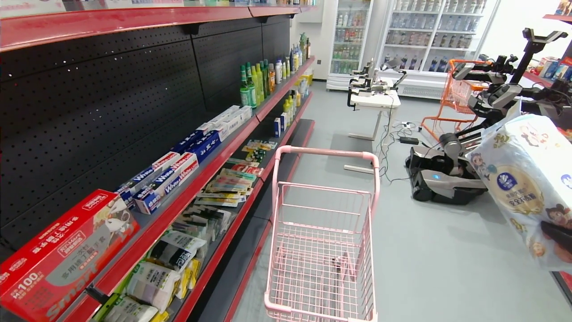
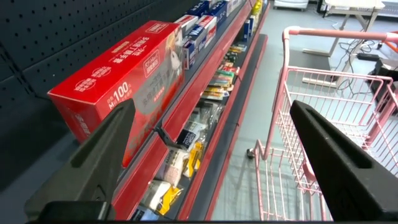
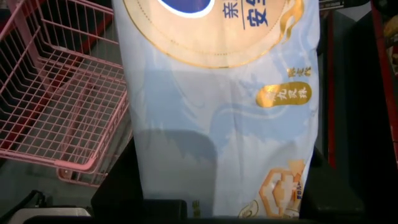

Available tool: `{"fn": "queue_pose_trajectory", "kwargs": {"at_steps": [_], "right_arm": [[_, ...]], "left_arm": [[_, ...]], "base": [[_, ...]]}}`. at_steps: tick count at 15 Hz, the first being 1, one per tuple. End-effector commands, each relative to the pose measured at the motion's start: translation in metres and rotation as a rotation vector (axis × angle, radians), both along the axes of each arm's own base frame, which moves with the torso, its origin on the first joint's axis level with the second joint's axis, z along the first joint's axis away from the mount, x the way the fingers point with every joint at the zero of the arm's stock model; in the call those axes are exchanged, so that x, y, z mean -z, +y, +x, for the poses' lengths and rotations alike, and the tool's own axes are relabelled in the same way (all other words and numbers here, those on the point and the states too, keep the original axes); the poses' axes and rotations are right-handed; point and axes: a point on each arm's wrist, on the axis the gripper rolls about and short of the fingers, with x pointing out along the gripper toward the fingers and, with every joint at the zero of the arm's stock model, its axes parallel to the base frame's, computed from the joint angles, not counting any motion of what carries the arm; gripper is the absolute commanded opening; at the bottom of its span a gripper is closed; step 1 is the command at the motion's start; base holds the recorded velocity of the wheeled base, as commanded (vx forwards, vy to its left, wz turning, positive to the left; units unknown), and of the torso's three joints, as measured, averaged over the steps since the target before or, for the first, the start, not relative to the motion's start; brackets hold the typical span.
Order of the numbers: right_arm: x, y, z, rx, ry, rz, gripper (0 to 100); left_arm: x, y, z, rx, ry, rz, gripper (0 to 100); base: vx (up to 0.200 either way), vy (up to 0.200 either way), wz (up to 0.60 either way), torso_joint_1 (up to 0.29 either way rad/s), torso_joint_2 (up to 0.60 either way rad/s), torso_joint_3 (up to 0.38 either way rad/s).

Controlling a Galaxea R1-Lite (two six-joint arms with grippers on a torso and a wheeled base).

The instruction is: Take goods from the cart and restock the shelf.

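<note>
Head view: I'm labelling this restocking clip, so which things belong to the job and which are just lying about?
Job: pink cart, tissue pack, red shelf, red box on it.
Lying about: white desk, orange cart, drinks fridges, second robot.

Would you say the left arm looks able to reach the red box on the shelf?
Probably yes: the left gripper is open and empty, the red box lies on the shelf close by one finger, nothing stands between them, and the pink cart is off to the other side.

Shelf (image 1: 223,156) — red box (image 1: 62,255), cartons (image 1: 166,176), bottles (image 1: 254,85)
</note>
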Motion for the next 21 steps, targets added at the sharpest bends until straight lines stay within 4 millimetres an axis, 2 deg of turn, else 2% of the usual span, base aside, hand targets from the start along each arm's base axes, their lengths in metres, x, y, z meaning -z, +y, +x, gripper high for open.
{"fn": "queue_pose_trajectory", "kwargs": {"at_steps": [1, 3, 12, 21], "right_arm": [[0.001, 0.0, 0.001, -0.001, 0.009, -0.008, 0], [0.002, -0.001, 0.0, 0.001, 0.012, -0.019, 0], [0.009, 0.0, -0.001, -0.006, 0.036, -0.017, 0], [0.016, 0.001, -0.013, 0.001, 0.027, -0.016, 0]], "left_arm": [[0.0, 0.0, 0.0, -0.001, 0.001, 0.0, 100], [0.0, 0.0, 0.0, -0.001, 0.001, 0.0, 100], [0.0, 0.0, 0.0, -0.001, 0.001, 0.0, 100], [0.0, 0.0, 0.0, -0.001, 0.001, 0.0, 100]], "base": [[0.0, 0.0, 0.0, 0.076, -0.14, -0.09], [0.0, 0.0, 0.0, 0.035, -0.07, -0.033], [0.0, 0.0, 0.6, 0.002, 0.0, 0.003], [0.0, 0.0, 0.6, 0.002, 0.0, 0.002]]}}
